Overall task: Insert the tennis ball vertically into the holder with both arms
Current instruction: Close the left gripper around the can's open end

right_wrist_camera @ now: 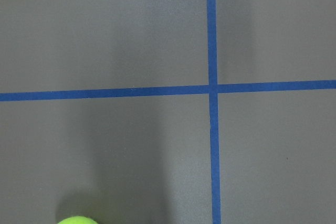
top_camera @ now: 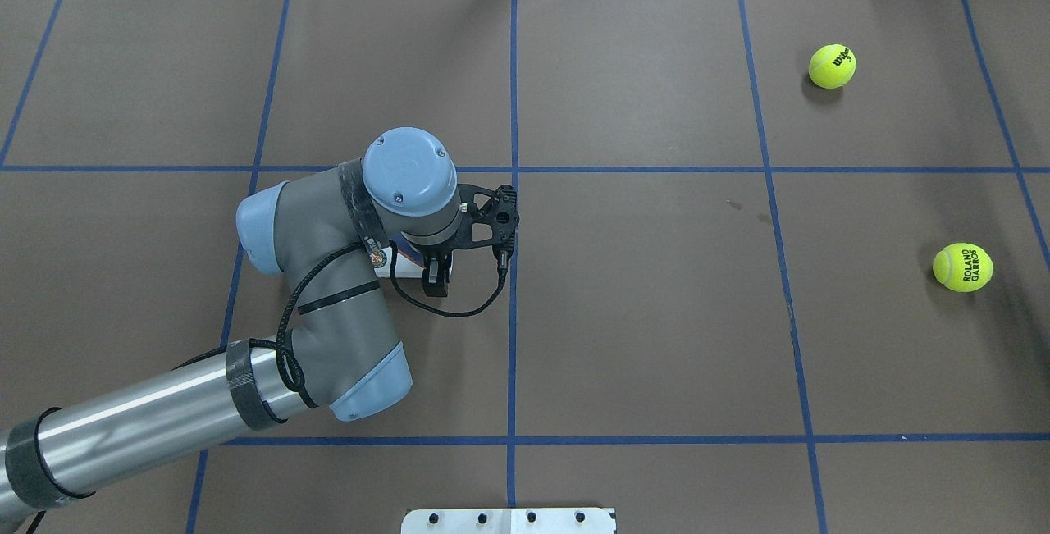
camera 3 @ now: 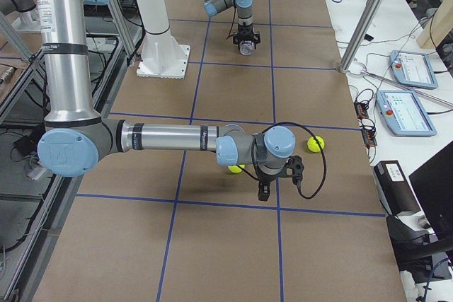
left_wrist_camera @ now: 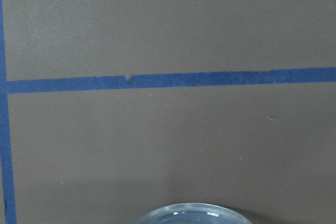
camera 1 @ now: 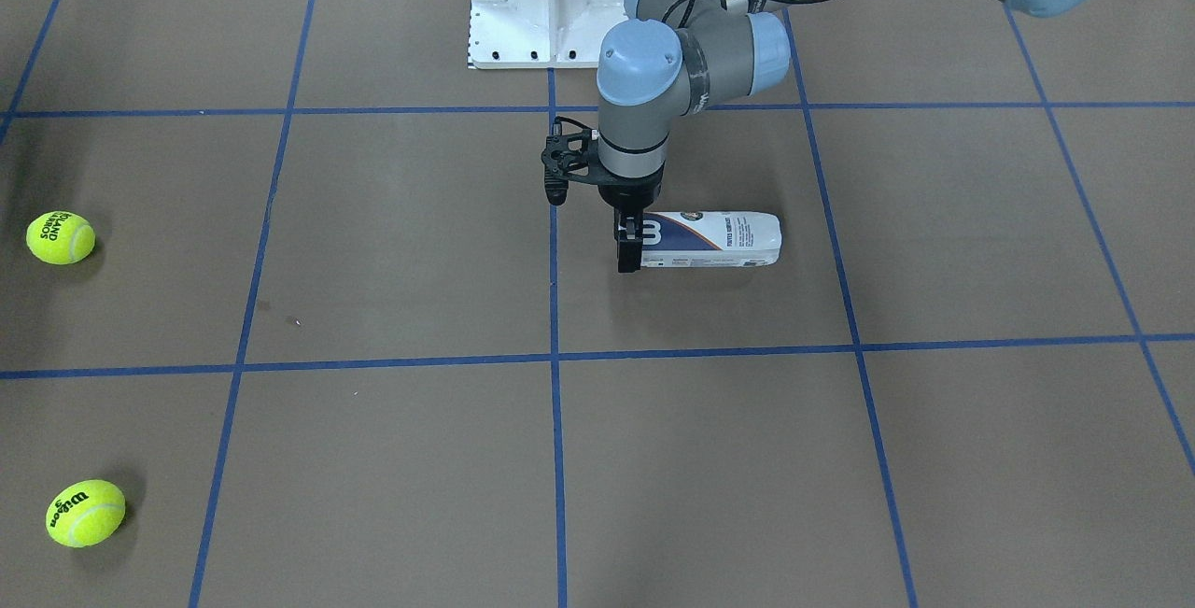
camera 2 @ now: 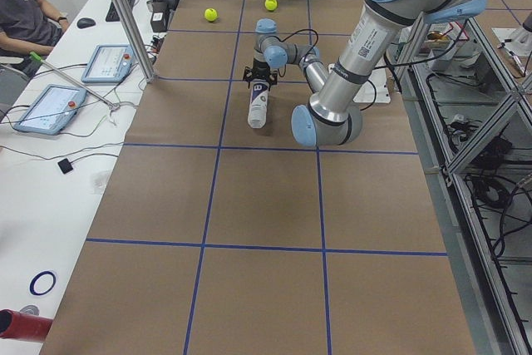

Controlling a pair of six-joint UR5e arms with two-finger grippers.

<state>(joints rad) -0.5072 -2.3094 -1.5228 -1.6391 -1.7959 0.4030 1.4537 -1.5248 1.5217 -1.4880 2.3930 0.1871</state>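
The holder (camera 1: pixel 719 239) lies on its side on the brown table, label up. In the overhead view only a sliver of it (top_camera: pixel 385 262) shows under the left arm. My left gripper (camera 1: pixel 630 248) (top_camera: pixel 435 276) points straight down, and its fingers straddle the holder's open end. I cannot tell if they press on it. The holder's silver rim (left_wrist_camera: pixel 191 213) shows at the bottom of the left wrist view. My right gripper (camera 3: pixel 263 189) hovers low beside a tennis ball (camera 3: pixel 236 169) (right_wrist_camera: pixel 76 220); I cannot tell if it is open or shut.
Two yellow tennis balls lie far off on the robot's right: one marked Roland Garros (camera 1: pixel 61 237) (top_camera: pixel 962 267), one marked Wilson (camera 1: pixel 86 513) (top_camera: pixel 832 66). The white pedestal base (camera 1: pixel 546 6) stands at the robot's side. Operators' tablets (camera 2: pixel 50 110) lie past the far edge.
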